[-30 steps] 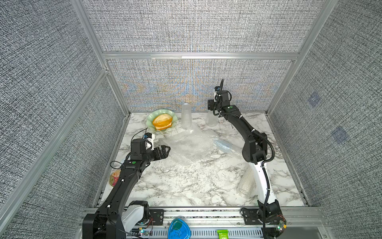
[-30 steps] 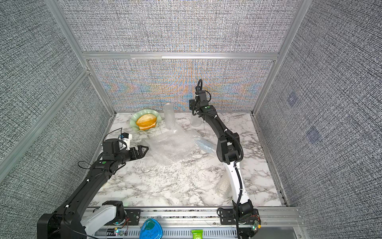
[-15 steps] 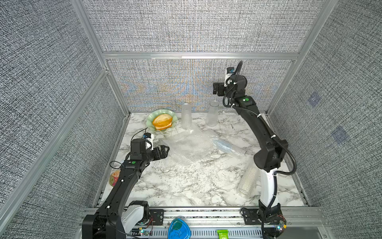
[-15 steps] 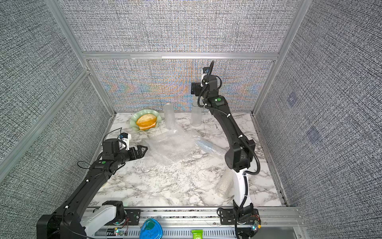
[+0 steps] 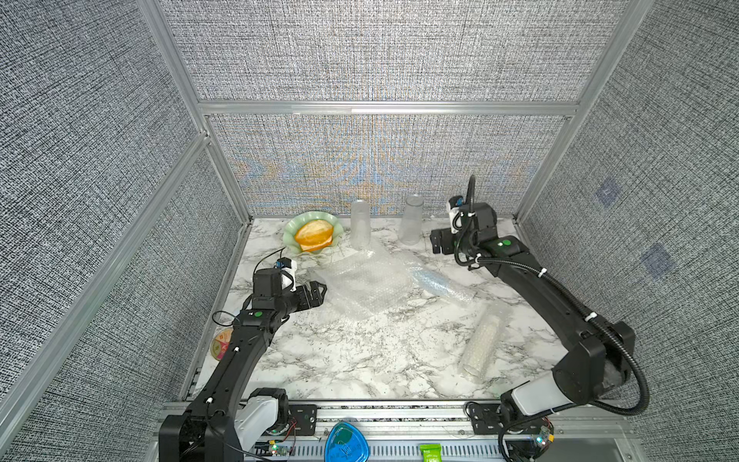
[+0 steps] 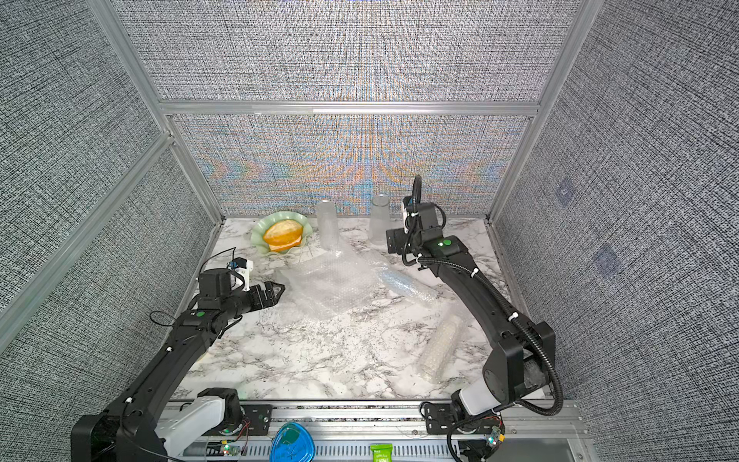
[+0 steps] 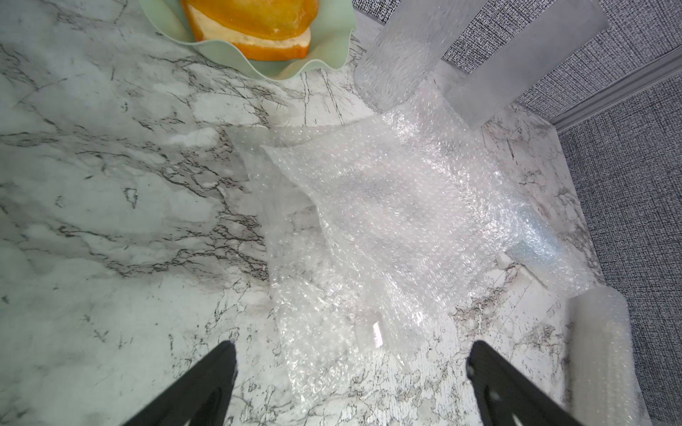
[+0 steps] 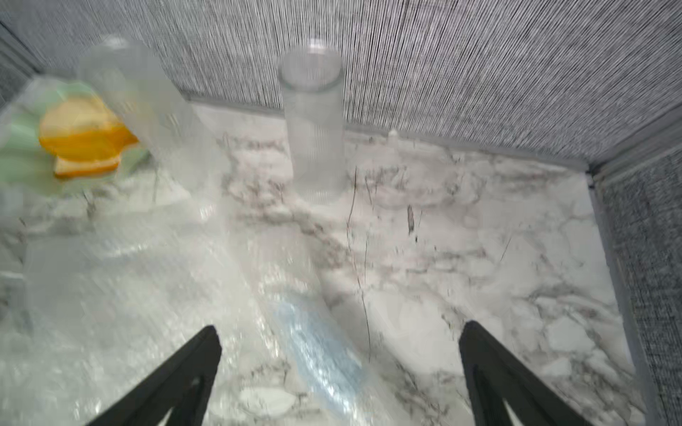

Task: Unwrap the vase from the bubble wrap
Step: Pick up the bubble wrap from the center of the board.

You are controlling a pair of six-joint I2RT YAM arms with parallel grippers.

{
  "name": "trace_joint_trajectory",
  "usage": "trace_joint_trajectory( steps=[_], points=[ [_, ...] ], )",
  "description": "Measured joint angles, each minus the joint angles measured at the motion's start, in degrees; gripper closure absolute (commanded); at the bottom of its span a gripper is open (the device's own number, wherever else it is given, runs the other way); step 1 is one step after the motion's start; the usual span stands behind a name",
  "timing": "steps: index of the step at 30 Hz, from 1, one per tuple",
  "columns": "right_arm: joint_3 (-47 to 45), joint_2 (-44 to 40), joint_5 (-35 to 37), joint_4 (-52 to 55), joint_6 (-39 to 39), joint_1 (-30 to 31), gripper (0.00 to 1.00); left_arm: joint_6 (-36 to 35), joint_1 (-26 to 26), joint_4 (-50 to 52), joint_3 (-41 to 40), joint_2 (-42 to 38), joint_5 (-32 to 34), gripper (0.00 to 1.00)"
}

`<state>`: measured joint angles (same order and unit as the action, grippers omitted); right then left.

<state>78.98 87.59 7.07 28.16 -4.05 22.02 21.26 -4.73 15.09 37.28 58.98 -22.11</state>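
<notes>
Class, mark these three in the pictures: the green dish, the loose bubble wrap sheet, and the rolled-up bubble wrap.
green dish (image 5: 288,236), in a top view, on its wavy rim.
bubble wrap sheet (image 5: 366,280), in a top view, on its flat middle.
rolled-up bubble wrap (image 6: 440,347), in a top view, mid-length on the roll.

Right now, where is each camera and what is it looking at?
Top views: high at the front, looking down at the table; both arms show.
Left wrist: on the left arm, facing the bubble wrap; open left gripper.
Right wrist: on the right arm, facing a vase; open right gripper.
Shared: the bowl.
</notes>
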Motion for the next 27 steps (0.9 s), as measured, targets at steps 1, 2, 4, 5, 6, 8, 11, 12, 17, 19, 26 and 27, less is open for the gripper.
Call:
trace_joint_trajectory(
  steps=[1,2,4,5,6,8,11,12,17,19,26,27],
  points=[
    [-0.9,0.7,-0.4,0.9,0.8,0.1,0.05,0.0,0.0,0.0,0.0,0.0,0.0,0.0],
    [-1.4,1.8,-1.0,2.0,1.7,0.1,0.05,0.0,0.0,0.0,0.0,0.0,-0.1,0.0],
    [-2.1,4.0,-1.7,3.4,3.6,0.1,0.05,0.0,0.0,0.0,0.0,0.0,-0.3,0.01],
    [-2.4,5.0,-1.8,4.0,4.5,0.1,0.05,0.0,0.0,0.0,0.0,0.2,-0.4,0.01],
    [-2.6,5.9,-1.8,4.6,5.5,0.1,0.05,0.0,0.0,0.0,0.0,0.3,-0.5,0.0],
    [-2.5,7.7,-2.1,5.4,7.3,0.1,0.05,0.0,0.0,0.0,-0.1,0.7,-0.8,0.01],
    [-2.4,9.8,-2.6,6.4,10.3,0.2,0.06,0.0,0.0,0.0,-0.1,1.3,-0.8,0.01],
    [-2.3,10.4,-2.9,6.8,11.3,0.3,0.06,0.0,0.0,0.0,-0.1,1.5,-0.9,0.0],
    [-2.4,13.0,-3.4,8.0,16.2,0.4,0.07,0.0,0.0,0.0,-0.1,2.7,-1.0,0.01],
    [-2.5,14.0,-4.0,8.0,18.1,0.4,0.07,0.0,0.0,0.0,-0.1,2.8,-0.9,0.01],
    [0.7,19.6,-4.3,7.8,23.5,0.2,0.07,-0.1,0.0,0.0,-0.1,2.8,-0.4,0.0],
    [1.7,20.8,-4.2,7.8,24.1,0.1,0.08,-0.2,0.0,0.0,-0.1,2.8,-0.3,0.0]
  ],
)
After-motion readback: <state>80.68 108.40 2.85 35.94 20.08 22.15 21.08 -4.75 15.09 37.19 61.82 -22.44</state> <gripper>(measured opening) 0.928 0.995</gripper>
